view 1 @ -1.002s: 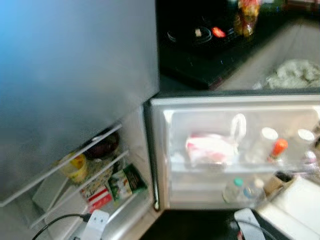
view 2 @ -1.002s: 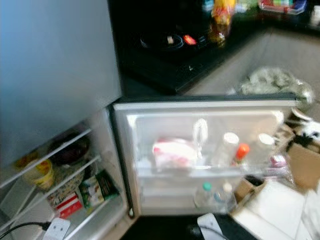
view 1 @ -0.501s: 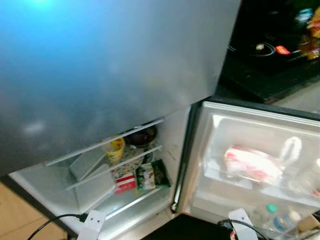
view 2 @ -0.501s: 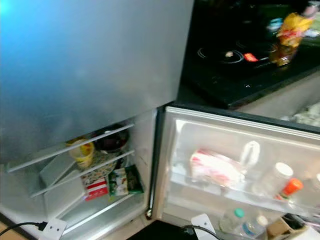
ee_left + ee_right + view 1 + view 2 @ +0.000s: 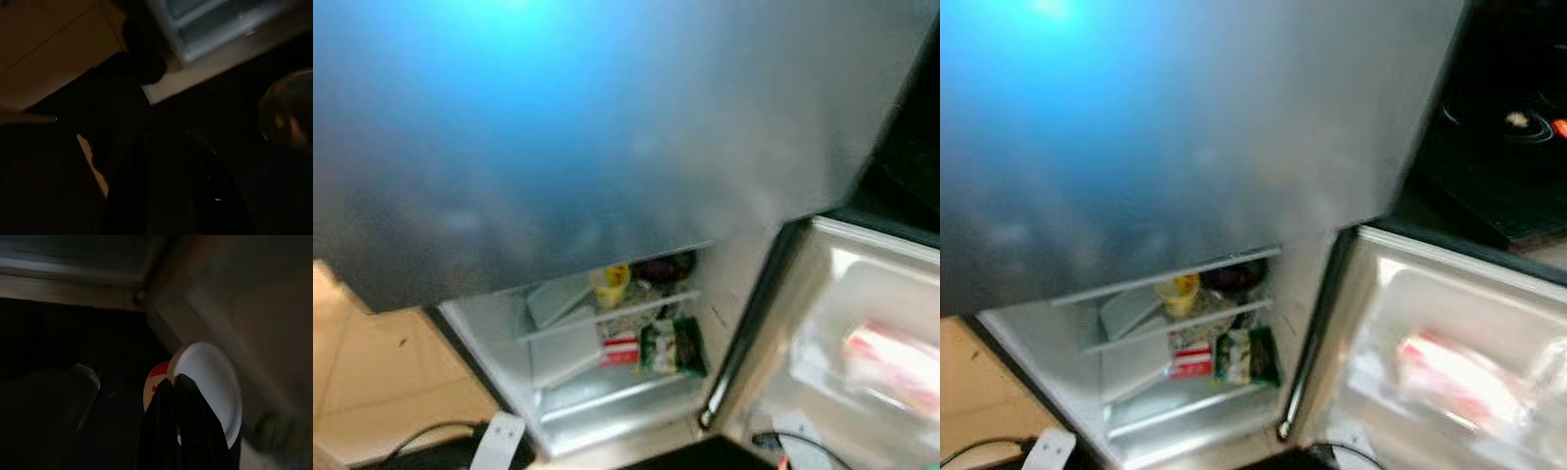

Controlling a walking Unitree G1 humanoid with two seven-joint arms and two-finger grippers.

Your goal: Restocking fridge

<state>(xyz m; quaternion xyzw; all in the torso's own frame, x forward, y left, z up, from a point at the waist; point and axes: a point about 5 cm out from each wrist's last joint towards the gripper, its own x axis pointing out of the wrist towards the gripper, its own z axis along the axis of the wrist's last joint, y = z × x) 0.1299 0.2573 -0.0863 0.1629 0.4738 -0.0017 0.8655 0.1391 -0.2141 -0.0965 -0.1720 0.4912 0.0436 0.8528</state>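
Our right hand (image 5: pixel 173 382) has its two black fingers pressed against a white, round-bottomed cup (image 5: pixel 208 387) with red print — pinching it, flat base toward the wrist camera, long axis running away from us. Our left hand (image 5: pixel 166 147) hangs in deep shade over dark floor; its fingers stand slightly apart, nothing between them. Ahead, the fridge (image 5: pixel 607 147) fills the upper frame with its grey door. Lower centre, the open compartment shows clear shelves (image 5: pixel 1185 323), a yellow tub (image 5: pixel 1178 294) and a green packet (image 5: pixel 1246 354). At lower right the door shelf (image 5: pixel 1449 382) holds a red-and-white pack — blurred.
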